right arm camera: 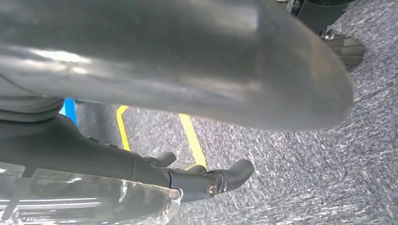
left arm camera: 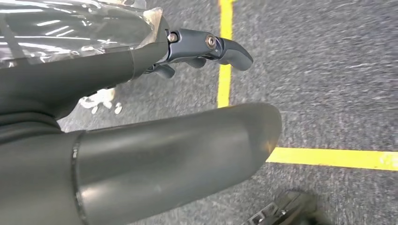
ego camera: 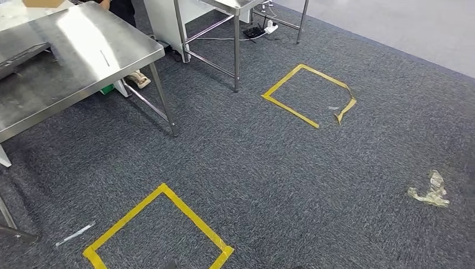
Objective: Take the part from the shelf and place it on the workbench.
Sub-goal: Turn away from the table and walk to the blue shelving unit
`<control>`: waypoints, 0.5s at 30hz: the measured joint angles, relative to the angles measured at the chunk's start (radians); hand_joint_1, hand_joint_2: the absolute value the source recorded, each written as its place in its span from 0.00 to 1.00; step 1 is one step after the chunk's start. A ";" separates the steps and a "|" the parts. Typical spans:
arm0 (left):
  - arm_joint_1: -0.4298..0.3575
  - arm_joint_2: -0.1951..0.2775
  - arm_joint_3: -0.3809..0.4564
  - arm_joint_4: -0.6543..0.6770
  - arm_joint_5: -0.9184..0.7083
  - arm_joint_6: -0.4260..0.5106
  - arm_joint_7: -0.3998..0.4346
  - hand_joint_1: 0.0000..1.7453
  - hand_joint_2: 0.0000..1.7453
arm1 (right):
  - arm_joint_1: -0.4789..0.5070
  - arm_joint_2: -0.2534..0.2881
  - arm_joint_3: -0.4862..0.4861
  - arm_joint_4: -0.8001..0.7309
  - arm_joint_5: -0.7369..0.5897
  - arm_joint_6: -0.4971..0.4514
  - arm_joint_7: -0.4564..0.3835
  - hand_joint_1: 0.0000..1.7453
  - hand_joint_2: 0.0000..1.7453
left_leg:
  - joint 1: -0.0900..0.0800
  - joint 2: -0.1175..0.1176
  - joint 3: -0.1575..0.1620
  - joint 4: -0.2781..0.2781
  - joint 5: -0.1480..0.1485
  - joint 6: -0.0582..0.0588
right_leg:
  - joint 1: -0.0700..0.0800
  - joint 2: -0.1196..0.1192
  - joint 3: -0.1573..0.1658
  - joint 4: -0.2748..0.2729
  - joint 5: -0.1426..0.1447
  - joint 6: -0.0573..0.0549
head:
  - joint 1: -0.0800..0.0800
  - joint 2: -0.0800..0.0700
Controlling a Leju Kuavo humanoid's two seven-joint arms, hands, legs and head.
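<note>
Both hands hang low beside the body, over grey carpet. On the left hand (left arm camera: 155, 117) the dark fingers (left arm camera: 211, 47) reach forward, a little bent and apart from the thick thumb, with nothing between them. The right hand (right arm camera: 155, 93) looks the same: its fingers (right arm camera: 220, 180) are spread from the thumb and hold nothing. Clear plastic wrap covers part of each hand's back.

No part and no shelf can be seen, so where the part lies I cannot tell; it is in neither hand. I judge that the task is at the walking stage, before any pick.

From the head view, a yellow tape square (ego camera: 159, 230) lies on the floor just in front of the robot, and a second tape square (ego camera: 308, 95) lies further off to the right, one corner peeled up. A steel surface (ego camera: 61, 67) stands to the left on thin legs, and a person's foot (ego camera: 138, 79) shows behind it. A crumpled piece of clear plastic (ego camera: 430, 190) lies on the carpet at the right.

Risks, as I judge them: a foot may catch the loose tape corner or slip on the plastic scrap; a turn to the left may bring the left arm against the steel surface's edge or leg; the person stands near the path.
</note>
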 joint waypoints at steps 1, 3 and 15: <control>0.000 0.001 0.001 0.000 0.001 0.002 0.000 0.00 0.00 | -0.003 0.001 0.000 0.000 0.003 0.001 0.001 0.00 0.00 | 0.003 -0.018 0.022 -0.050 0.017 0.000 | 0.001 0.012 -0.005 0.004 0.000 0.005 | 0.001 0.000; 0.000 0.002 0.004 0.001 0.005 0.005 0.000 0.00 0.00 | -0.007 0.002 0.000 0.000 0.010 0.005 0.003 0.00 0.00 | 0.000 -0.036 0.036 -0.085 0.021 0.007 | 0.003 0.032 -0.016 0.007 0.004 0.021 | 0.001 0.000; 0.002 0.002 0.016 0.001 0.010 0.014 -0.001 0.00 0.00 | -0.012 0.005 0.000 0.000 0.023 0.014 0.008 0.00 0.00 | -0.015 0.114 0.027 -0.097 0.039 0.053 | 0.005 -0.099 -0.065 0.128 -0.057 0.049 | 0.012 0.000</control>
